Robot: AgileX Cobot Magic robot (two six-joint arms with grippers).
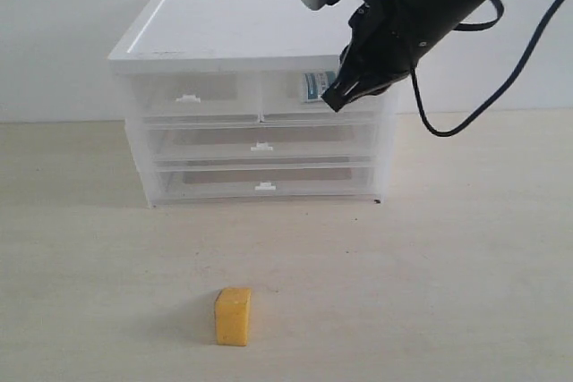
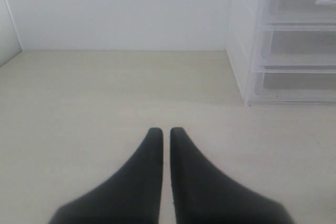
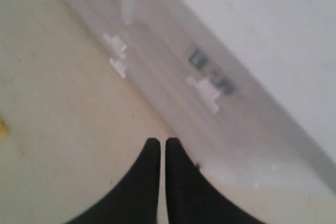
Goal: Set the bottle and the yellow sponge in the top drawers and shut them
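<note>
Right gripper [image 1: 334,98] up at front of right top drawer [image 1: 285,103], jaws pressed together, nothing between them. Whether tips touch drawer front: cannot tell. Bottle [image 1: 315,87] lies inside right top drawer, teal-and-white label showing through clear front. Left top drawer [image 1: 192,96] looks pushed in. Yellow sponge [image 1: 234,316] stands on table [image 1: 448,266], well apart from cabinet [image 1: 233,33], out in front of it. Left gripper [image 2: 164,132] high over table beside cabinet, jaws together, only thin slit between them, holding nothing.
</note>
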